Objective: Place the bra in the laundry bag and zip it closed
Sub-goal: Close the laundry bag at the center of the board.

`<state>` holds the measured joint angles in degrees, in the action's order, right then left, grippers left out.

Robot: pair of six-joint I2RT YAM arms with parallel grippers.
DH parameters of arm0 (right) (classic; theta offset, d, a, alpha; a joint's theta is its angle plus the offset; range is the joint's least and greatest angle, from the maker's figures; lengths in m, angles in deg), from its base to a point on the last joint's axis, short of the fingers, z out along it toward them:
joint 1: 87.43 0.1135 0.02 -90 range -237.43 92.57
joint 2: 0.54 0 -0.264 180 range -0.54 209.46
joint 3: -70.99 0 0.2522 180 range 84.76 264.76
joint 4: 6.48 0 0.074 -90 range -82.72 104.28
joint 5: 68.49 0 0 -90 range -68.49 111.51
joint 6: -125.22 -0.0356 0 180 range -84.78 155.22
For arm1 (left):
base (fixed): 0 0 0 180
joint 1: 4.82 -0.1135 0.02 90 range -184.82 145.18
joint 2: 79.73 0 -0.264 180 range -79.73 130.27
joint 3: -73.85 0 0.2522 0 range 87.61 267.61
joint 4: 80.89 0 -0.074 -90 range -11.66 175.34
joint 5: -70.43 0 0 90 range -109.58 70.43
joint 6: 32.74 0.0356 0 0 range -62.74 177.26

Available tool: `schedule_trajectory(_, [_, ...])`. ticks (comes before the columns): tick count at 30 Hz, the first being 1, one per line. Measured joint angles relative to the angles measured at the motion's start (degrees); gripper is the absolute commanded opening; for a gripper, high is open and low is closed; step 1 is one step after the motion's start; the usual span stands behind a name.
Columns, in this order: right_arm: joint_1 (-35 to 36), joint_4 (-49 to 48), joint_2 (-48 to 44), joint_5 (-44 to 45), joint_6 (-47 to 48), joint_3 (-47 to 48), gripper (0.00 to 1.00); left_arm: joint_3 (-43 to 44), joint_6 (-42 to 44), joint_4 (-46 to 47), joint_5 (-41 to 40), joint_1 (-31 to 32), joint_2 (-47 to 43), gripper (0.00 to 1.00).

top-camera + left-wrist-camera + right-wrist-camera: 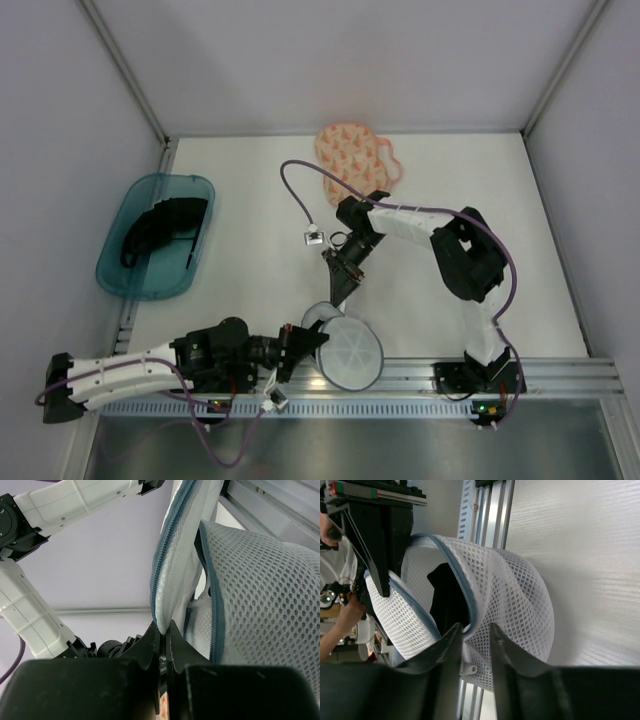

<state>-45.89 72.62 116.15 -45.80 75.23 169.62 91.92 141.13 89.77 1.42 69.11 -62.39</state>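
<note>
Laundry bag (520,605) rim may slip free: right gripper (474,630) straddles it, hold unclear, while left gripper (162,628) pinches its flap taut.

Stretched low across the bottom left with the left arm (130,375), pinching a mesh rim (165,555) tight in the left hand (162,630). Folded at the elbow on the right with the right arm (460,250), angled down-left toward centre, straddling that rim with the right hand (476,630), fingers part-way apart.
</note>
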Motion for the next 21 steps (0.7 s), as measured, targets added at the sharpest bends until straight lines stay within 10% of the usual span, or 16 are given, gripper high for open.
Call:
schedule_trajectory(3, [0.4, 0.0, 0.0, 0.4, -0.2, 0.0, 0.0, 0.8, 0.0, -0.7, -1.1, 0.0, 0.0, 0.0])
schedule_trajectory(15, [-1.8, 0.3, -5.0, 0.8, 0.4, -7.6, 0.0, 3.4, -1.4, -3.3, -10.2, -1.1, 1.5, 0.13])
schedule_trajectory(21, [-6.4, 1.4, -5.7, -0.5, 0.3, -11.8, 0.0, 3.5, -2.1, -3.2, -16.5, -3.6, 3.5, 0.58])
